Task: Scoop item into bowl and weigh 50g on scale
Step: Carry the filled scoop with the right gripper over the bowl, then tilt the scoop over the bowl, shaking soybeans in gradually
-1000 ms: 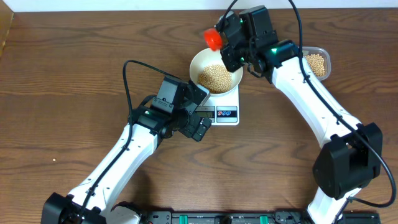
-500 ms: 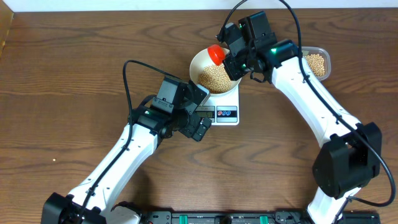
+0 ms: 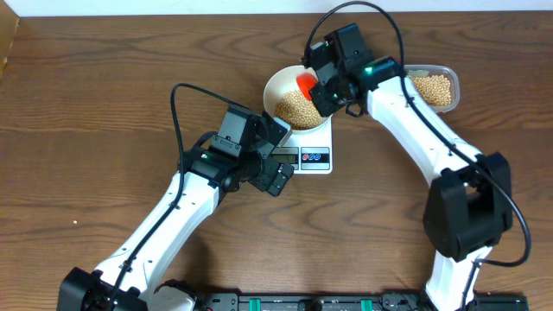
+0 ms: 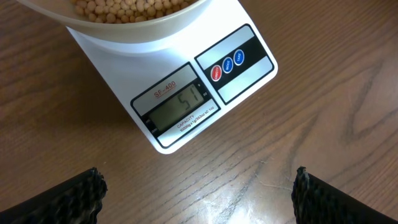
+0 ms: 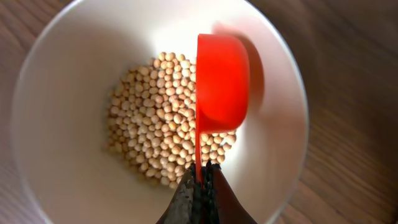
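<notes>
A white bowl (image 3: 278, 88) (image 5: 56, 93) stands on the white scale (image 3: 315, 147) (image 4: 205, 93) and holds a heap of tan beans (image 3: 294, 107) (image 5: 155, 124). The scale's display (image 4: 180, 107) reads 51. My right gripper (image 3: 321, 86) (image 5: 202, 180) is shut on the thin handle of a red scoop (image 3: 307, 82) (image 5: 221, 81), which hangs turned on its side over the beans inside the bowl. My left gripper (image 3: 275, 177) (image 4: 199, 193) is open over bare wood just in front of the scale, holding nothing.
A clear plastic tub (image 3: 436, 86) with more beans sits to the right of the bowl, behind the right arm. The scale's red and blue buttons (image 4: 227, 64) face the left gripper. Brown wooden tabletop (image 3: 86, 130) lies all around.
The right gripper has carried the red scoop from the bowl's far left rim rightward and down into the bowl, over the beans. The left arm has stayed still.
</notes>
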Robot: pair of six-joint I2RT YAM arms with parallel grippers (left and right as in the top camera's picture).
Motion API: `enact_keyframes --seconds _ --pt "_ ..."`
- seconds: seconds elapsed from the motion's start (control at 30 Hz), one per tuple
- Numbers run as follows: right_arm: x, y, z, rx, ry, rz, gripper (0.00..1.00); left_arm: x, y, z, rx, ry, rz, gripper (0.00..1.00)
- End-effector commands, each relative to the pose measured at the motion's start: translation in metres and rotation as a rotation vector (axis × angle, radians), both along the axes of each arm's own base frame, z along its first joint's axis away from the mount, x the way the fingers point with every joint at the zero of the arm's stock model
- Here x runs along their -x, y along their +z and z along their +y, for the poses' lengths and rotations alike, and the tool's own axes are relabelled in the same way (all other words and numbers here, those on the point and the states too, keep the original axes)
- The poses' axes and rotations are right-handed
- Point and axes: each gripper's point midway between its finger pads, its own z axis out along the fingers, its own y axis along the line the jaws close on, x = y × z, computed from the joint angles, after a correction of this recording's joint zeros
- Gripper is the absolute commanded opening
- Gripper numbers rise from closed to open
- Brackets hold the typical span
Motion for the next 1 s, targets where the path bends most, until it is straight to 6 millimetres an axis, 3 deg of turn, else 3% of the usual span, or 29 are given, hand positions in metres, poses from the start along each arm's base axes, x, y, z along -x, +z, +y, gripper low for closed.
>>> enact_keyframes --seconds 0.0,0.3,0.97 --pt "-0.005 0.007 0.003 0.012 0.016 -0.037 0.01 -0.002 0.004 0.002 0.001 0.008 -0.013 0.98" --pt "-0.009 0.006 -0.002 0.063 0.002 -0.064 0.01 -0.002 0.004 0.002 0.001 0.008 -0.013 0.98" --pt "0.001 -0.002 0.018 0.087 0.067 -0.067 0.01 -0.002 0.004 0.002 0.001 0.008 -0.013 0.98"
